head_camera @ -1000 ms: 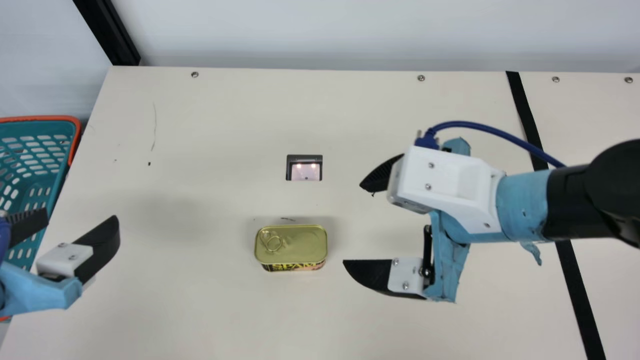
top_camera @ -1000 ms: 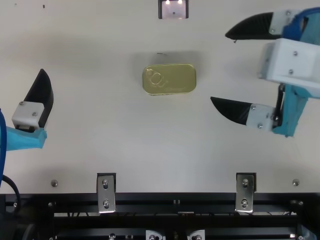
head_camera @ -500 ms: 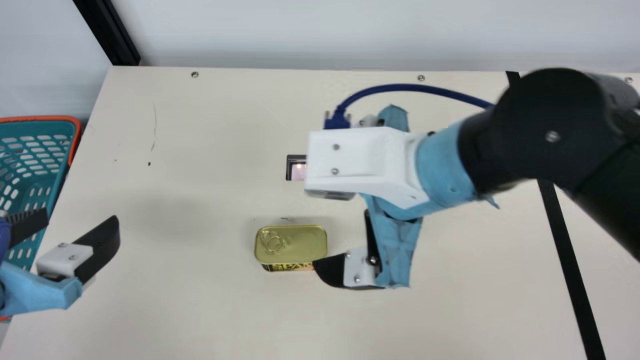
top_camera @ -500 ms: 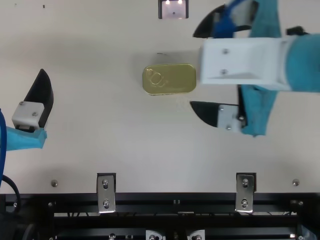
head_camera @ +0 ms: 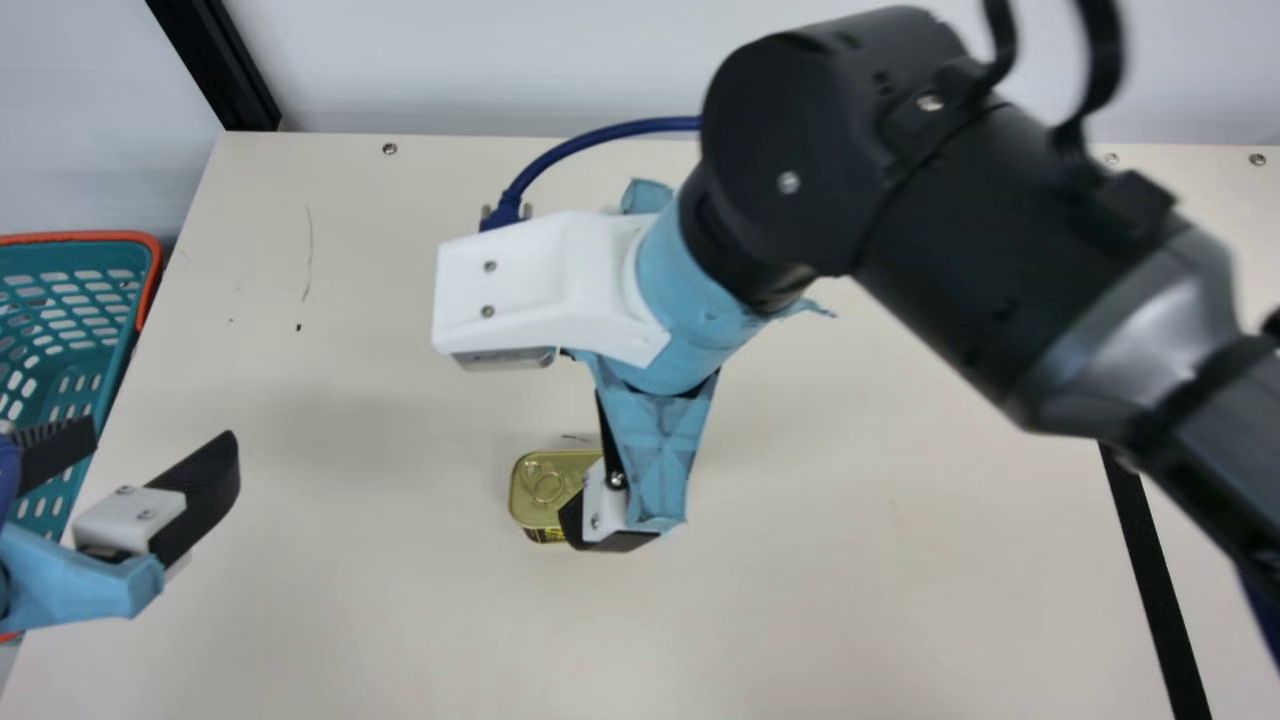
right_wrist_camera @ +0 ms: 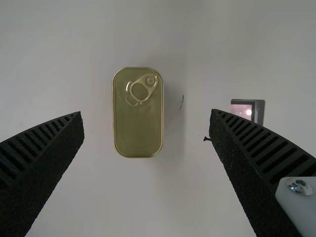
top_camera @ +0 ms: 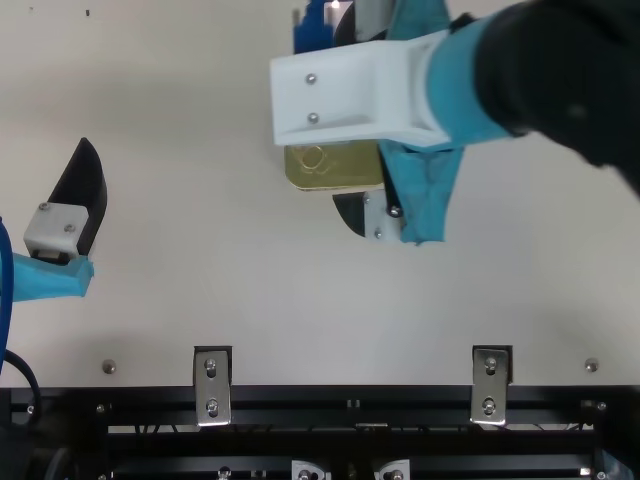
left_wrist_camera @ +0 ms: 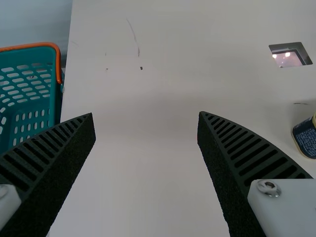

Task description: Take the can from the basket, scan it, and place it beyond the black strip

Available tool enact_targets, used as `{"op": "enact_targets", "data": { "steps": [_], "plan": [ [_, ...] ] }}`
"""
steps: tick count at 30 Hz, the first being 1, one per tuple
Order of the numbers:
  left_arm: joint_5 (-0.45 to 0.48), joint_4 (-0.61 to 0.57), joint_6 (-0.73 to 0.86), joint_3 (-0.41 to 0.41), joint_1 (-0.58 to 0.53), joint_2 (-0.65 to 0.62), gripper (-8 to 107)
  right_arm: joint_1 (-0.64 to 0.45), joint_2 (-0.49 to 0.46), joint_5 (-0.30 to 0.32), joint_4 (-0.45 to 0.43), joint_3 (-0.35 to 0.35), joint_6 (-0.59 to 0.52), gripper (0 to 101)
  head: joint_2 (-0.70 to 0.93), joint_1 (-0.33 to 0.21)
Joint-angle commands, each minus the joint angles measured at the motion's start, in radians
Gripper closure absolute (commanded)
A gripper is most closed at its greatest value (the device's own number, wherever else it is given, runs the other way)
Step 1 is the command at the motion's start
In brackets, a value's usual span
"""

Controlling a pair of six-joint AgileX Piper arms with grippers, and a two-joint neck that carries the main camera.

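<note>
Can (top_camera: 325, 168), one, metal: gold-coloured lid uppermost with ring pull (right_wrist_camera: 140, 91), printed label round the side; sits flat on the cream bench (head_camera: 380, 600), between the basket and the black strip, its long side running left to right in the main view. Right tool (head_camera: 583, 527): black ribbed fingers, standing wide apart; over the bench at the can, one finger covering part of it in the main view; in the right wrist view the can appears between the fingertips, apart from both. Left tool (head_camera: 163, 433): same pattern, fingers likewise well apart; poised beside the basket, one finger overlapping it in the main view. Basket (head_camera: 156, 262), teal, pierced walls, orange rim; at the left edge of the bench. Scanner window (left_wrist_camera: 290, 58), dark-framed, pinkish, with two lights; set in the bench, near the can, on its far side from the robot. Black strip (head_camera: 1150, 575), narrow, crossing the bench at the right, partly hidden by the right arm (head_camera: 800, 150). Cable (head_camera: 590, 135), blue, looped up from the right tool's white housing (head_camera: 530, 270). Brackets, metal, a pair (top_camera: 212, 385), fixed at the bench's near edge over a black rail (top_camera: 300, 402). Marks, dark: one short line just beside the can (head_camera: 577, 438); a thin curved scratch (head_camera: 309, 250) farther left.
</note>
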Motion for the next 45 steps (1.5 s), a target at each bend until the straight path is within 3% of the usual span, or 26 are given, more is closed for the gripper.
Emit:
{"op": "enact_targets", "data": {
  "steps": [1, 30, 45],
  "plan": [
    [0.000, 0.000, 0.000, 0.000, 0.000, 0.000, 9, 0.004, 0.017, 0.000, -0.004, 0.000, 0.006, 0, -0.001, -0.005],
    [0.000, 0.000, 0.000, 0.000, 0.000, 0.000, 9, 0.038, 0.156, 0.000, -0.024, -0.004, 0.071, 0, -0.001, -0.005],
    [0.000, 0.000, 0.000, 0.000, 0.000, 0.000, 9, 0.027, 0.230, 0.000, -0.046, -0.043, 0.098, 0, -0.001, -0.005]
  ]
}}
